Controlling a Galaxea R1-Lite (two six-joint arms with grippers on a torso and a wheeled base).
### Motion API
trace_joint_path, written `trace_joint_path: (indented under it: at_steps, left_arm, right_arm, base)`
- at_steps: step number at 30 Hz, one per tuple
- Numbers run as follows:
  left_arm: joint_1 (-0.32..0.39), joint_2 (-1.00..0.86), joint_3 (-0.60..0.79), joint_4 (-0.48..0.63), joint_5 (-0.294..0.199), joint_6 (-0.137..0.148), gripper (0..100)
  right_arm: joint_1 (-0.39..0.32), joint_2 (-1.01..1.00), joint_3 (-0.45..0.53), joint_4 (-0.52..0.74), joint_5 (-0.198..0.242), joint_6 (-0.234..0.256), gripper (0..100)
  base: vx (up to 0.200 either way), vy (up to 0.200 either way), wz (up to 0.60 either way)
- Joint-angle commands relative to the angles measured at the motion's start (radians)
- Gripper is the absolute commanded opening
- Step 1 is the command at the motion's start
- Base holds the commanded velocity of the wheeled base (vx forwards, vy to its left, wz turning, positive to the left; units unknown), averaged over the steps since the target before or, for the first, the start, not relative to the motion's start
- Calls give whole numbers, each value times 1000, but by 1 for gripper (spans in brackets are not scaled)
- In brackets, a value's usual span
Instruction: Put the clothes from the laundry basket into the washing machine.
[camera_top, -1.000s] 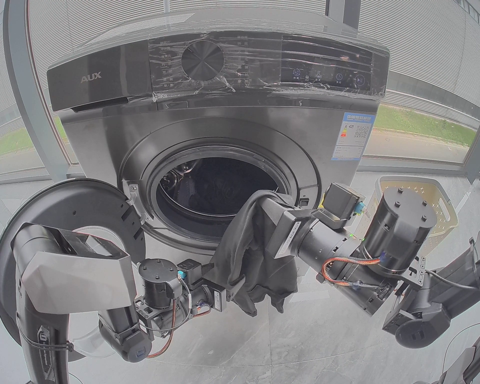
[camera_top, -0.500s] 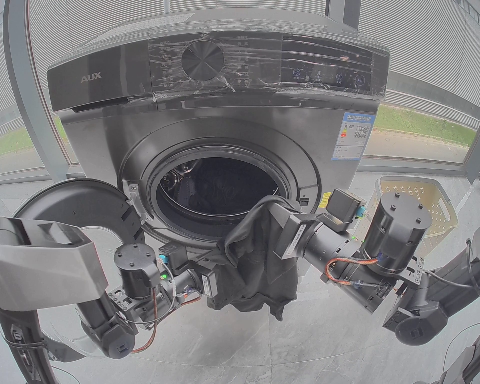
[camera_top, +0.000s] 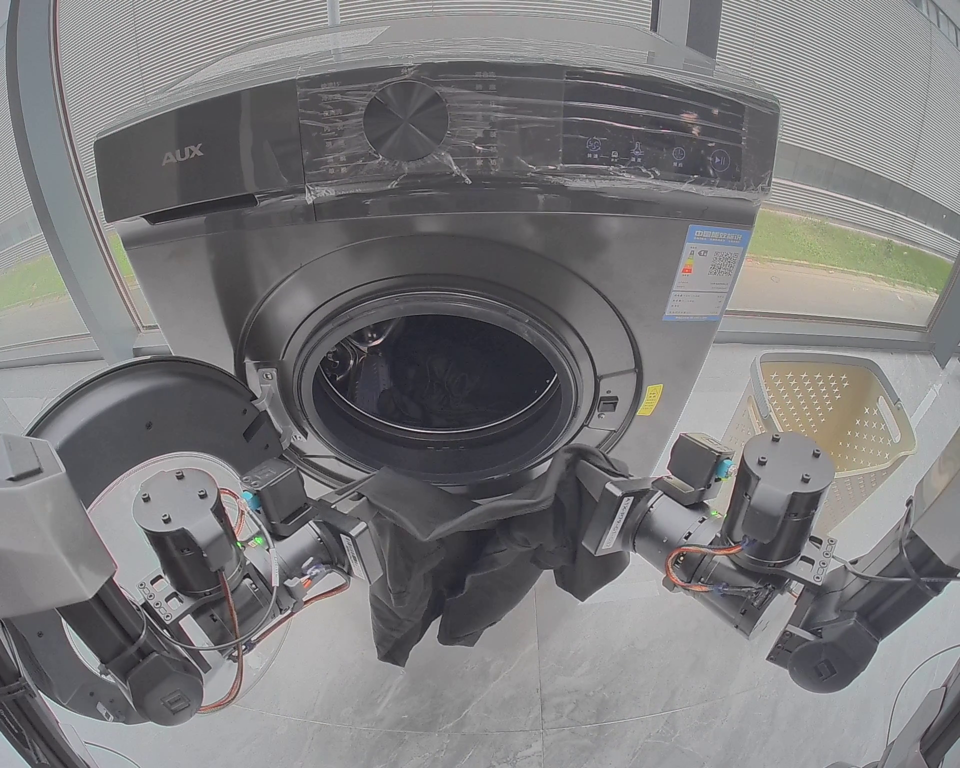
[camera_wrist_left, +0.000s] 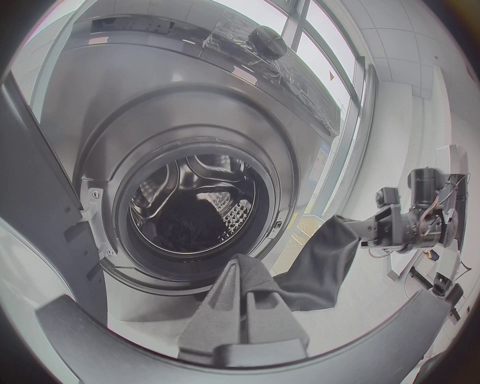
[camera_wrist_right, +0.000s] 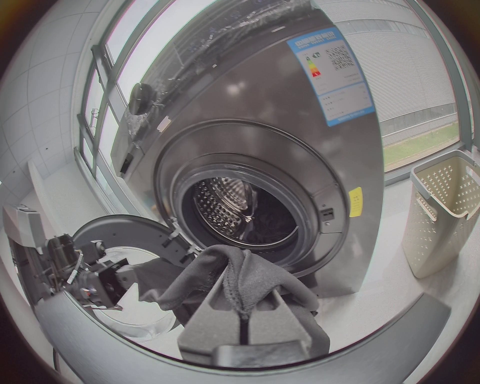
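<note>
The left gripper (camera_top: 362, 508) and right gripper (camera_top: 592, 478), both clamped on a dark-grey cloth garment (camera_top: 455, 565), have drawn apart and now sit below the open drum of the steel-grey washing machine (camera_top: 200, 275); loading awaits.

Garment (camera_top: 450, 560): plain charcoal-black, slung between both pincers.
Left pincer (camera_wrist_left: 243, 287): matte dark grey.
Right pincer (camera_wrist_right: 242, 300): matte dark grey.
Washing machine (camera_top: 440, 240): brushed dark grey, beyond the pincers.
Drum (camera_wrist_right: 225, 205): silver, rows of dotted holes.
Label (camera_top: 706, 272): white, blue header, green-to-red bars; above right pincer.
Sticker (camera_top: 650, 400): yellow, just above right pincer.
Laundry basket (camera_top: 835, 400): cream, dotted perforations; outboard of right pincer.
Floor (camera_top: 620, 680): pale grey, faint marbling; below both pincers.
</note>
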Motion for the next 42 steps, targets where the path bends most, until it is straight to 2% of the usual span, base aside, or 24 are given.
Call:
trace_joint_path:
  at_steps: [1, 12, 19, 28, 29, 37, 42]
  left_arm:
    - [1, -42, 15, -1, -1, -1, 0]
    - [-5, -64, 6, -1, -6, -1, 0]
    - [-8, -64, -8, -1, -4, -1, 0]
    - [-10, -94, -25, -1, -7, -5, 0]
    - [-10, -97, -28, -1, -7, -5, 0]
    - [-28, -99, -39, -1, -9, -5, 0]
    - [-61, -97, -54, -1, -7, -7, 0]
  right_arm:
    - [-37, 31, 18, -1, 0, 0, 0]
    - [-51, 67, 84, -67, 18, -3, 0]
    - [-55, 101, 156, -83, 27, -43, 0]
    - [-66, 107, 174, -81, 38, -49, 0]
    - [-66, 107, 182, -81, 38, -55, 100]
    - [-67, 157, 240, -81, 46, -93, 100]
    - [-67, 220, 285, -115, 95, -130, 100]
  base:
    - [0, 0, 0]
    - [0, 0, 0]
    - [0, 0, 0]
    - [0, 0, 0]
    - [0, 0, 0]
    - [0, 0, 0]
    - [0, 0, 0]
